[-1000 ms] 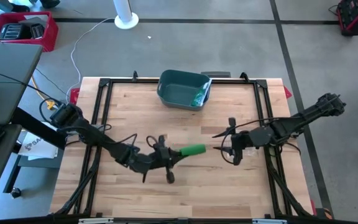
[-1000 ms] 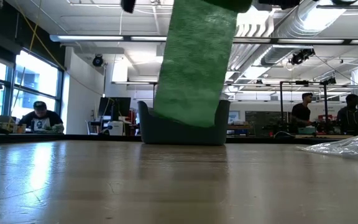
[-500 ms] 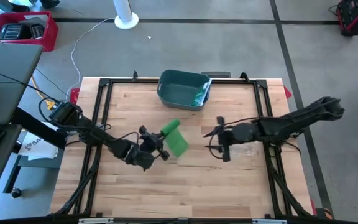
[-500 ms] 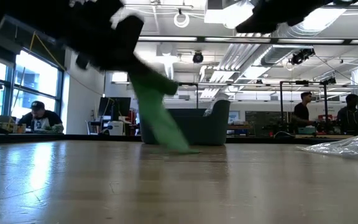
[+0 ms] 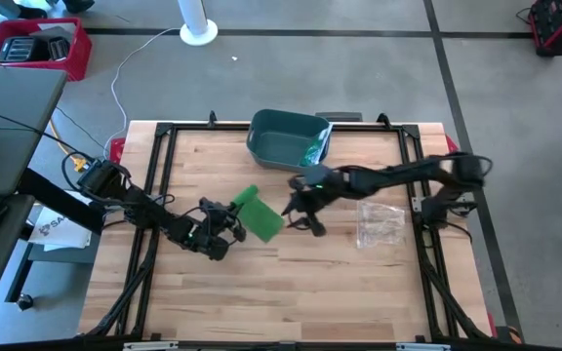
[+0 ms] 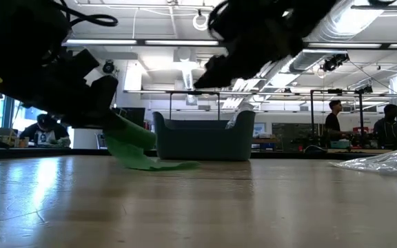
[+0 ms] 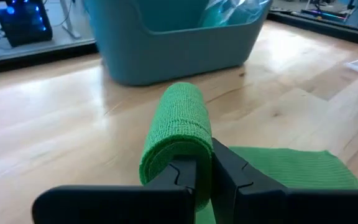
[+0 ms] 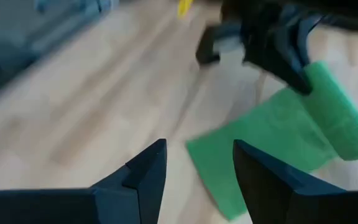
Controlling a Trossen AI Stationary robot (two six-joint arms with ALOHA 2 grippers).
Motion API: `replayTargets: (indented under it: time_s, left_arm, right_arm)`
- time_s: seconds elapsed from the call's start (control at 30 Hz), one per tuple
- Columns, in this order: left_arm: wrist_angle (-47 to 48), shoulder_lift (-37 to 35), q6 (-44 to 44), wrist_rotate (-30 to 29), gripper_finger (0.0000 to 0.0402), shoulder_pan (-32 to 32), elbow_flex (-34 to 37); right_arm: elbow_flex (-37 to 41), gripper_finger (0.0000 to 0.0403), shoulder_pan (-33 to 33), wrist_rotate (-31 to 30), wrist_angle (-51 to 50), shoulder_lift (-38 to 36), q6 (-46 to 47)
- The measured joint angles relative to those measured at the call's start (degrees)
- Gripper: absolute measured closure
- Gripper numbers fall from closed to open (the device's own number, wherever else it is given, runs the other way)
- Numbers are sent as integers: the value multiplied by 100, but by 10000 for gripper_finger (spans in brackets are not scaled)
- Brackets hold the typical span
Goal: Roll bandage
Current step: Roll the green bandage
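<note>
Left claw (image 7: 204, 177) clamped on rolled end of green bandage (image 5: 259, 216), roll axis pointing toward the bin (image 5: 286, 139); loose tail flat on the surface (image 5: 359, 283), running toward right claw (image 8: 194, 171), spread and empty, just beside its free edge.

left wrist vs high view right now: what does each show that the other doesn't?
Left wrist only: the left gripper shut on the rolled end of the green bandage, seen close up, with the roll's weave and its end.

High only: the whole table, the right gripper open by the bandage's loose end, and the clear plastic bag lying to the right.

Both: the bandage with its flat tail spread on the wood, and the teal bin beyond it.
</note>
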State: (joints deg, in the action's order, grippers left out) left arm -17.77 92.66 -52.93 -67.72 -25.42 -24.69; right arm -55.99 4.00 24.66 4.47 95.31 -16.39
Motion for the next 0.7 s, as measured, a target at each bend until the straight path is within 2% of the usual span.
replayTargets:
  time_s: [0.13, 0.27, 0.47, 0.7]
  left_arm:
    - [-12, 0, -199, 17, 390, -3, 98]
    - [-8, 0, -242, 17, 390, -3, 131]
    - [-144, 0, -290, 19, 390, -14, 129]
    - [-159, 0, -249, 24, 390, -14, 124]
  right_arm:
    - [-939, 229, 229, 60, -1258, 837, -940]
    - [-1554, 229, 372, 65, -1931, 1390, -1292]
    - [-1902, 229, 326, 68, -1976, 1761, -1616]
    - [-1945, 229, 272, 66, -1827, 2098, -2436]
